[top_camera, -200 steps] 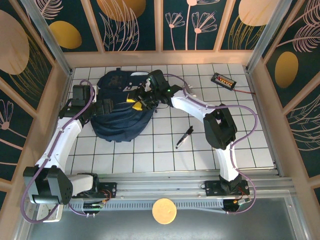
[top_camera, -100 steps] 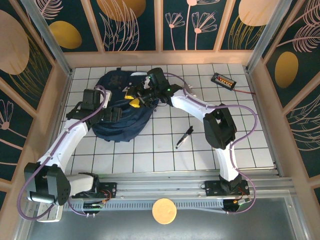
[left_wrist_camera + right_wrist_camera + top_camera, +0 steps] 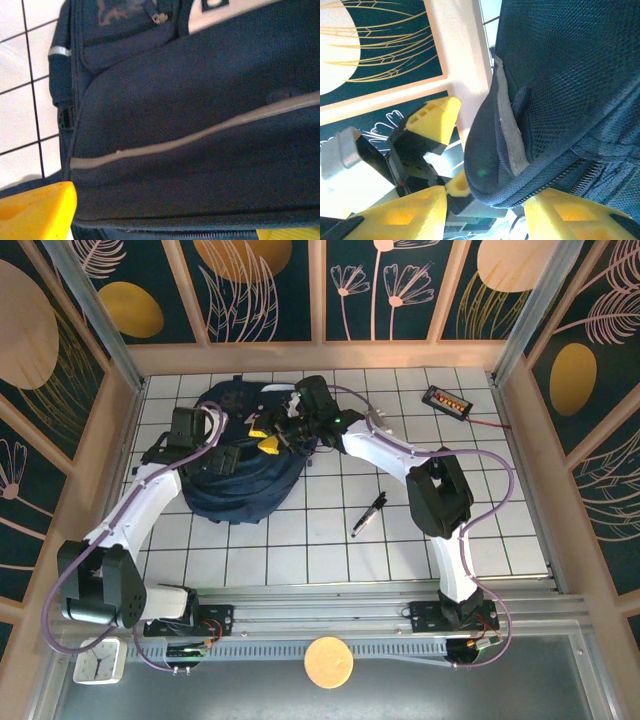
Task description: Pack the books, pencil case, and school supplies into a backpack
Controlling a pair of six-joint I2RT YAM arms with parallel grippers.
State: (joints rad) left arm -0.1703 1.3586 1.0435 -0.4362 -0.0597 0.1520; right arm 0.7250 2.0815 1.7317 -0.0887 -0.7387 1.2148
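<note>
Navy backpack (image 3: pixel 240 490) rim seemingly in right claw (image 3: pixel 263 440); pen (image 3: pixel 367 513) well apart.

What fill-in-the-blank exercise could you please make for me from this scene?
The backpack's rim sits between the right hand's ____ fingers.
The black pen lies on the tiles to the backpack's ____.
The black tray near the far right corner holds ____ pieces.
Missing: yellow; right; orange.

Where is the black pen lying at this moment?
In the top view the black pen lies on the white tiled table, to the right of the backpack and left of the right arm's dark elbow, touching neither.
</note>
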